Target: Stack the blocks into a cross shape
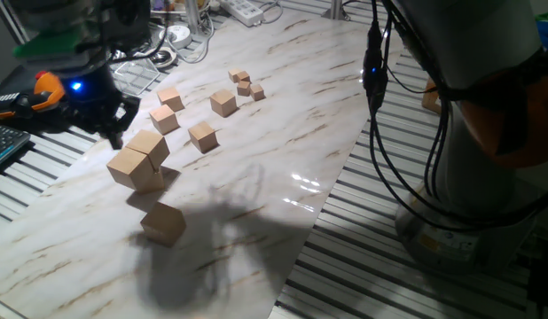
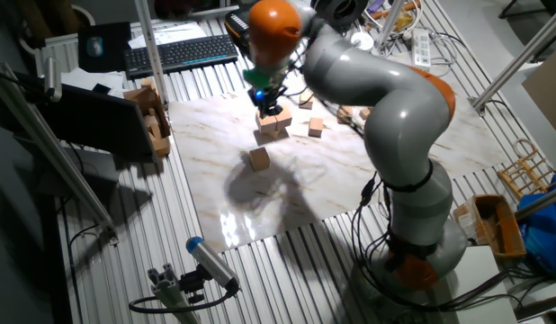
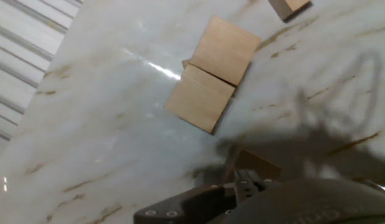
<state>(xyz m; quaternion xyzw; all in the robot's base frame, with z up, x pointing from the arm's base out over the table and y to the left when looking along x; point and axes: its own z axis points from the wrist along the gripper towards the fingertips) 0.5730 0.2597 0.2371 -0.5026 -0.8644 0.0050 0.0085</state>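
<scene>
1. The end effector is hanging over the far left part of the marble-patterned bench, just beside a cluster of large blocks; whether its fingers are parted or closed cannot be told, since they are dark and partly hidden in every view.
2. Two large blocks are sitting side by side and touching: one nearer the camera, the other slightly behind it and looking a little raised. The hand view is showing the same pair from above, edges meeting, with what may be a third block barely peeking out beneath them.
3. Another large block is lying alone, well apart from the cluster, toward the near edge of the bench.
4. Medium cubes are lying scattered behind the cluster, and tiny cubes are bunching near the far end.
5. A keyboard is resting beyond the bench.
</scene>
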